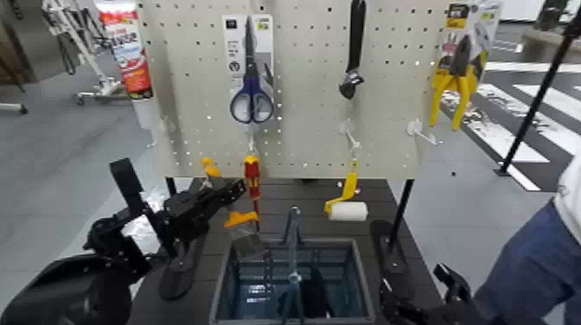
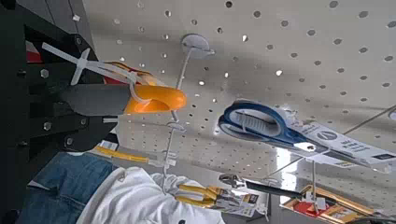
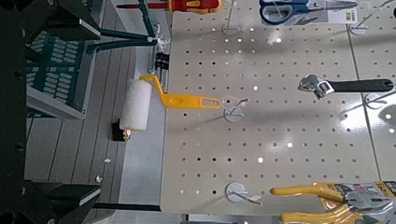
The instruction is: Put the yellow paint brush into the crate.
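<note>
My left gripper is shut on the dark handle of the yellow paint brush, held tilted in front of the pegboard. The brush's yellow-orange tip points up towards the board, and its grey bristles hang just above the far left corner of the crate. In the left wrist view the orange tip sticks out past my fingers. The grey-blue crate stands at the table's front middle with its dark handle upright. My right gripper is parked low at the front right, its fingers spread apart.
The pegboard holds blue scissors, a wrench, yellow pliers, a red-and-yellow screwdriver and a yellow-handled white roller. A person in jeans stands at the right. Two dark stands flank the crate.
</note>
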`<state>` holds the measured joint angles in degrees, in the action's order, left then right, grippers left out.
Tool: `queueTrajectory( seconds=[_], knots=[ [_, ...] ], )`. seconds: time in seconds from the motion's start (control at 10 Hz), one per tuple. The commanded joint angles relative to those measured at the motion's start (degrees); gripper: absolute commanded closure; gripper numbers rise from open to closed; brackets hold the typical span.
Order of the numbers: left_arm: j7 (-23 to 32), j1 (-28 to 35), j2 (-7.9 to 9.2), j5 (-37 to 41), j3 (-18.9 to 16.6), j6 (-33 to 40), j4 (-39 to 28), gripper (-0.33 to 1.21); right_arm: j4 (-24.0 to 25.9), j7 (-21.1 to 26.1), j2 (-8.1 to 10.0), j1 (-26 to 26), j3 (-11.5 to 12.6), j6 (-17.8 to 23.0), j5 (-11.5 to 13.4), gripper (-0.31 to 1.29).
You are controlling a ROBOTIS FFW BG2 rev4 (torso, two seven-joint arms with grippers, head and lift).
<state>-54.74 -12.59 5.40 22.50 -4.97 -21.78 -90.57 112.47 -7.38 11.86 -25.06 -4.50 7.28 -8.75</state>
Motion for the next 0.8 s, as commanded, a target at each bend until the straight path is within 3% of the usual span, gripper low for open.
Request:
queueTrajectory(
  seconds=[0.1, 0.8],
  knots=[
    [-0.72, -0.51, -0.13, 0.79, 1.63, 0.86, 3.74, 1.11, -0.15, 0.0, -0.08, 0.1, -0.07, -0.08, -0.04, 0.14],
    [-1.25, -1.12, -0.48, 1.23, 5.67, 2.27, 11.12, 1.11, -0.15, 0.0, 0.1, 0.19, -0.42, -0.25, -0.04, 0.14]
  ],
)
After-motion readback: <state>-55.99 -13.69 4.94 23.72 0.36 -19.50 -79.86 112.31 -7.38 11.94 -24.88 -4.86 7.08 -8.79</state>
